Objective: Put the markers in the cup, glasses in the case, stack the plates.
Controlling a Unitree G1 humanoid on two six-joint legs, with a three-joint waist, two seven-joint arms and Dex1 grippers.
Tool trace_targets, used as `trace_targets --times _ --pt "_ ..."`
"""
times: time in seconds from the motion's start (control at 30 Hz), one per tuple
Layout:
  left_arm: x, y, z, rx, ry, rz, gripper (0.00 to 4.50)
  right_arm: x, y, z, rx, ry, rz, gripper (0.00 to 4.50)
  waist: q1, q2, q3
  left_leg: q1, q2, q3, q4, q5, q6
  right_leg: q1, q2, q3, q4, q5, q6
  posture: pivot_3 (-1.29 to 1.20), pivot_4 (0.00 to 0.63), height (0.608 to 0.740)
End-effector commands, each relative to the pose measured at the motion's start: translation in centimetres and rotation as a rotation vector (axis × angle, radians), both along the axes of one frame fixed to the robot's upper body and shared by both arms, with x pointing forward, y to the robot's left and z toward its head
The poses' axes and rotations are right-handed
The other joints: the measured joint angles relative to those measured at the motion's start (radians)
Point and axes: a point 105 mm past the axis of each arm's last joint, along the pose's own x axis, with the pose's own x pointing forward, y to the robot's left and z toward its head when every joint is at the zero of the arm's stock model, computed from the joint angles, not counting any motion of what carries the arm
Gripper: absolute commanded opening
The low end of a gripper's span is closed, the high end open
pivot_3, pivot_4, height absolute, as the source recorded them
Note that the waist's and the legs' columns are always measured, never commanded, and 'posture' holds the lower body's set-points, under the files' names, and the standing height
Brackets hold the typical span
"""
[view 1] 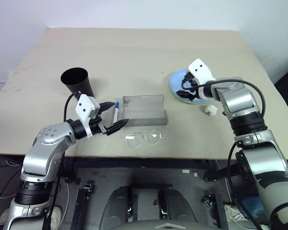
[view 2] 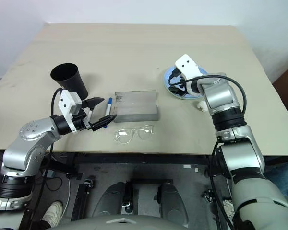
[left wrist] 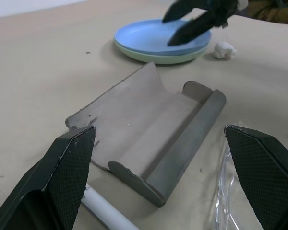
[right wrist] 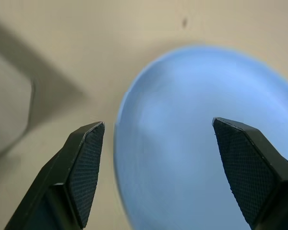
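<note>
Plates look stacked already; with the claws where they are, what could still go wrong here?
The glasses lie near the table edge; a careless reach by the open left claw could push them off. The blue-capped marker lies beside the open case and may roll when touched. The open right claw, low over the plates, could nudge the stack.

Light blue plate (left wrist: pixel 156 36) over mint green plate (left wrist: pixel 158 58); grey case (view 1: pixel 144 110); black cup (view 1: pixel 77 81); blue-capped marker (view 1: pixel 116 111)

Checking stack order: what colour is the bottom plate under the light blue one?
Pale mint green plate, its edge showing beneath the round light blue plate; clearest in the left wrist view.
</note>
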Motion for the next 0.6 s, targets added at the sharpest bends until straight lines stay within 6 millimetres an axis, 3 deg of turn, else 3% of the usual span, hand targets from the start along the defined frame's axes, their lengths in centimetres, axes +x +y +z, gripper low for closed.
trace_targets --times 0.03,0.33,0.6 --pt "-0.2 -0.4 0.8 -0.004 -0.037 -0.017 4.50 -0.3 -1.0 3.4 0.039 -0.075 -0.007 3.83 0.000 0.000 0.000 0.000 0.000 0.000 0.000 0.000 0.000 0.000 0.000 0.000 0.000 0.000 0.000 0.00 0.150 0.740" --pt "-0.5 -0.3 0.9 -0.008 -0.032 -0.020 4.50 -3.7 -9.3 1.7 -0.056 0.109 -0.137 3.83 0.001 0.000 0.000 -0.001 -0.001 0.000 0.000 0.000 0.001 0.000 -0.001 0.001 -0.001 0.000 0.000 0.00 0.150 0.740" --pt "-0.8 -0.1 1.1 -0.004 -0.033 -0.026 4.50 -7.0 -10.9 -0.1 0.081 0.244 -0.185 3.83 -0.002 0.000 0.000 0.000 0.001 0.003 0.000 0.000 0.001 -0.002 0.001 0.006 0.002 0.000 0.000 0.00 0.150 0.740"
